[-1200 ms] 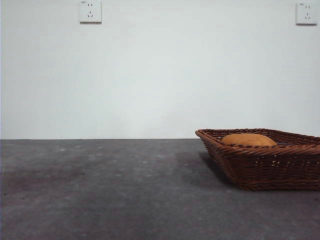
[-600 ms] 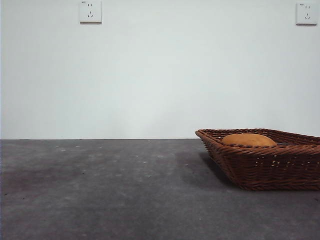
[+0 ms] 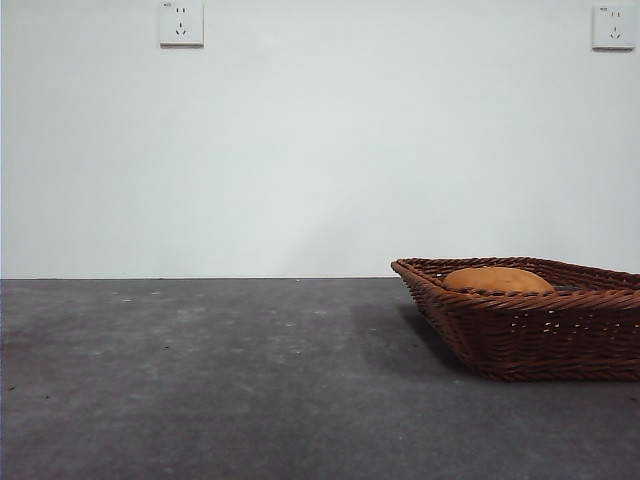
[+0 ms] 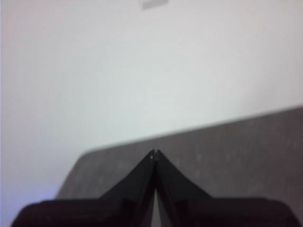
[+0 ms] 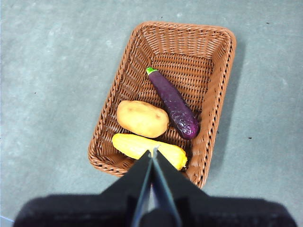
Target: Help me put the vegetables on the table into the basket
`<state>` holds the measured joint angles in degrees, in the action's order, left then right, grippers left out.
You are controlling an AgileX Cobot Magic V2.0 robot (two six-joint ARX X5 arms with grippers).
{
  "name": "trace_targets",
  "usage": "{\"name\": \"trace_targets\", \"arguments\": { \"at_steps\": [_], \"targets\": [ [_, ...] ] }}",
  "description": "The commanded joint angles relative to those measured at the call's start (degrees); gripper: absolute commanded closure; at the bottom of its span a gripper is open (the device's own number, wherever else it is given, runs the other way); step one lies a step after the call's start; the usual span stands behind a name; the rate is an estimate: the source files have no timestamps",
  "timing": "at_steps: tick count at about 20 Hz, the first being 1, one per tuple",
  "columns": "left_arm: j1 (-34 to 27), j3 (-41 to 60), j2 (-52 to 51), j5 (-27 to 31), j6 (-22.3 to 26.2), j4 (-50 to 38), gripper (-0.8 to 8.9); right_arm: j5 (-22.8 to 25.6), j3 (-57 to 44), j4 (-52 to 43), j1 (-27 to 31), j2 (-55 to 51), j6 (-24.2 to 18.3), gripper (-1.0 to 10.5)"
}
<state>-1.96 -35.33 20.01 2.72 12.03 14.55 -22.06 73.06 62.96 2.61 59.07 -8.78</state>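
Observation:
The woven brown basket (image 5: 208, 113) lies on the grey table (image 5: 52, 71) below my right gripper (image 5: 154, 152), which hangs high above it, shut and empty. Inside lie the yellow vegetable (image 5: 137, 145), the orange-brown potato (image 5: 142, 118) and the dark purple eggplant (image 5: 174, 105). In the front view the basket (image 3: 540, 335) stands at the right with only the potato's top (image 3: 497, 279) showing over the rim. My left gripper (image 4: 155, 152) is shut and empty, raised over bare table (image 4: 246, 146), facing the white wall.
A white wall with two power sockets (image 3: 181, 23) stands behind the table. Bare grey table (image 3: 200, 380) spreads left of the basket in the front view. No arm shows in the front view.

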Motion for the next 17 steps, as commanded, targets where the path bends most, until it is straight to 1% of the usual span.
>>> {"name": "trace_targets", "arguments": {
  "at_steps": [1,3,6,9,10,12,14,16,17],
  "targets": [
    [-1.49,8.57,-5.57,-0.17,0.42,-0.74,8.17,0.02,-0.07,-0.37,0.0,0.07,0.09,9.5],
    [-1.62,16.22,-9.64,-0.17,-1.31,-2.32,8.17,0.02,-0.07,-0.37,0.0,0.07,0.09,9.5],
    [-1.62,26.45,-14.51,-0.17,-5.86,-7.5,8.17,0.02,-0.07,-0.37,0.0,0.07,0.09,9.5],
    [-1.6,33.4,-17.77,-0.17,-10.21,-10.38,8.17,0.02,-0.07,-0.37,0.0,0.07,0.09,9.5],
    [-1.62,34.75,-18.62,-0.15,-11.02,-10.32,8.17,0.02,-0.07,-0.37,0.0,0.07,0.09,9.5],
    [-1.62,34.93,-19.78,0.26,-11.43,-6.8,8.17,0.02,-0.07,-0.37,0.0,0.07,0.09,9.5],
    [-1.62,34.93,-19.8,0.72,-11.43,-5.09,8.17,0.02,-0.07,-0.37,0.0,0.09,0.09,9.5],
    [-1.62,34.93,-19.8,0.37,-11.41,-5.01,8.17,0.02,-0.07,-0.37,0.0,0.09,0.09,9.5],
    [-1.64,34.93,-19.76,-0.68,-11.65,-5.03,8.17,0.02,-0.07,-0.37,0.0,0.09,0.09,9.5]
  ]
}}
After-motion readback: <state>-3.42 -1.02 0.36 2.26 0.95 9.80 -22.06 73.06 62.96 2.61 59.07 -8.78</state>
